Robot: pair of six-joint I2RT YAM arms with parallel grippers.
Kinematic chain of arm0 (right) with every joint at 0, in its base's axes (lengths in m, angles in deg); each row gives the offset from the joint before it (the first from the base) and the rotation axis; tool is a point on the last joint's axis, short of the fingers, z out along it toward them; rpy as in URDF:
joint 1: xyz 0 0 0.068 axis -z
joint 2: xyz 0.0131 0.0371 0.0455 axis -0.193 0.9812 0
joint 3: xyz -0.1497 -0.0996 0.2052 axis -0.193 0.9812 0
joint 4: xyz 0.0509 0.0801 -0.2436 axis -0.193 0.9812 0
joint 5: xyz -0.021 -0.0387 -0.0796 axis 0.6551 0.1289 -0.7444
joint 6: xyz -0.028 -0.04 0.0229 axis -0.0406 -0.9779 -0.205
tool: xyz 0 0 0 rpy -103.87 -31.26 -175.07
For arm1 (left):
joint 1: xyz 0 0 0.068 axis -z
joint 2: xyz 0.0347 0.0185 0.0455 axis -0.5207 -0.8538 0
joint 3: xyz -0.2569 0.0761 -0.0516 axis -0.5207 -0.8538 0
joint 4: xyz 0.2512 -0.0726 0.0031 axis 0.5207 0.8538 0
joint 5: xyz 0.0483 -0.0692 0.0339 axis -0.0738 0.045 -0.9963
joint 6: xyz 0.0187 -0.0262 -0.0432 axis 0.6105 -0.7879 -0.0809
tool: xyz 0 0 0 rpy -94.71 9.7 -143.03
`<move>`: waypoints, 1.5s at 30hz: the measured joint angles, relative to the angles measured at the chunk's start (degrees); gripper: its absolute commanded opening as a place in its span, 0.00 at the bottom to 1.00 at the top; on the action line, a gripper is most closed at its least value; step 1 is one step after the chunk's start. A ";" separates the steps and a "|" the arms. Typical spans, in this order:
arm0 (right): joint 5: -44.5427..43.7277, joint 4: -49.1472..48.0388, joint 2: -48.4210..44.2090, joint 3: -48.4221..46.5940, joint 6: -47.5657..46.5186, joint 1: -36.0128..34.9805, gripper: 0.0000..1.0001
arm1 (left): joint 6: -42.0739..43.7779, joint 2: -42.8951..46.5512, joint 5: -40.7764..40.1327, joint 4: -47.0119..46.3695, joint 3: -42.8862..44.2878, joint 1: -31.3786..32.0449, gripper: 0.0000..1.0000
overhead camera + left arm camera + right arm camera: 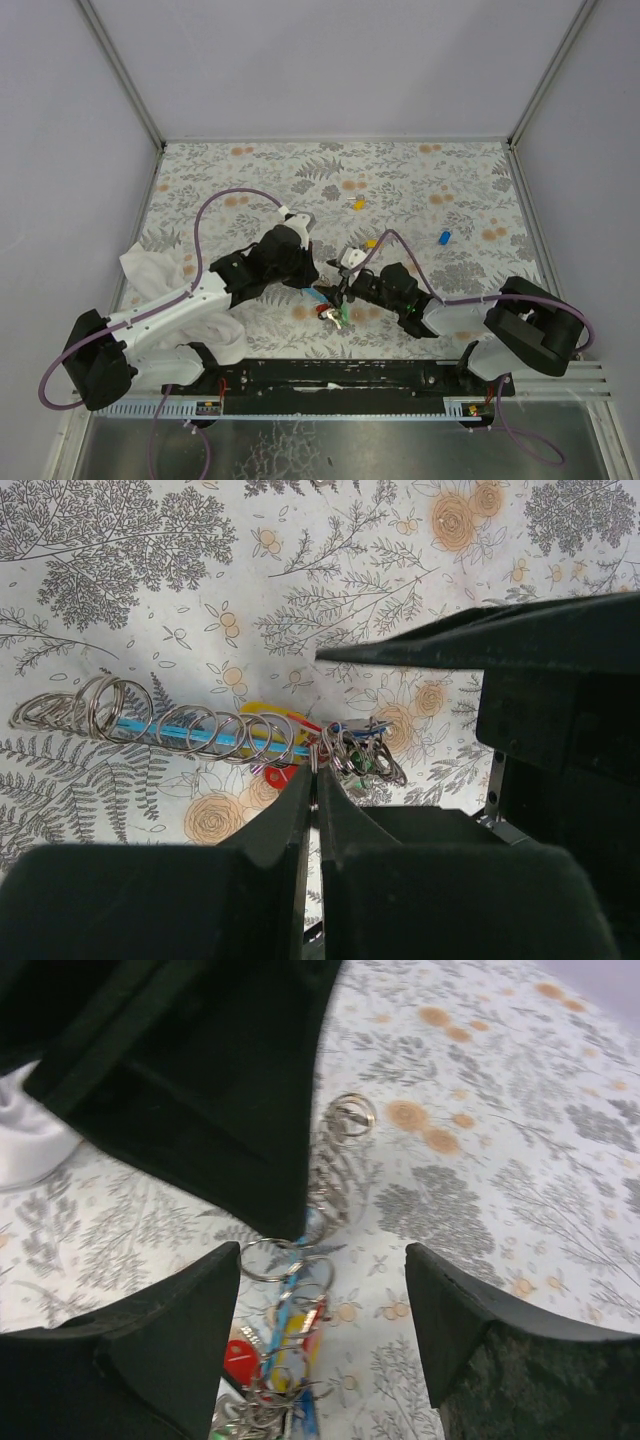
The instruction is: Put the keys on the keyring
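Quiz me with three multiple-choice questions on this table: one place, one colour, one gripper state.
1. The white cloth lies: A) on the table's left side B) in the far right corner C) over the keys.
2. The loose key farthest right is: A) red B) blue C) black.
3. The right gripper is: A) open B) shut on a key C) shut on the cloth.
Answers: A, it bunches at the left edge; B, its head is blue; A, its fingers stand apart around the keyring.
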State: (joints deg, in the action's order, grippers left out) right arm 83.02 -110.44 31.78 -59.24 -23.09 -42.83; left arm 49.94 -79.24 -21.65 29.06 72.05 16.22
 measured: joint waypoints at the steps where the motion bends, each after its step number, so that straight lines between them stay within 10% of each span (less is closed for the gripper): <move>1: -2.03 -0.13 -0.02 0.00 0.13 -0.02 0.67 | -0.11 0.02 0.02 -0.04 -0.04 0.00 0.00; 7: -9.42 2.36 -3.32 0.28 3.19 -0.42 0.46 | -0.11 1.03 -1.03 -0.83 -0.85 -0.02 0.00; 16: -19.74 13.55 -16.61 1.25 7.08 -0.42 0.56 | 2.25 1.18 -1.75 -0.04 -0.85 0.00 0.00; 31: 7.50 31.93 -18.12 -6.67 -4.98 6.67 0.62 | 13.35 0.02 5.90 4.55 4.15 0.04 0.00; 45: 18.78 32.28 -15.26 -7.58 -5.95 10.32 0.47 | 20.74 -2.91 9.90 6.23 7.78 1.90 0.00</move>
State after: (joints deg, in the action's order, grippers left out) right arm 101.79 -78.16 16.52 -66.82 -29.03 -32.51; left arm 70.68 -82.14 -11.74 35.29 79.83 18.12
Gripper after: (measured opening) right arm 0.491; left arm 0.008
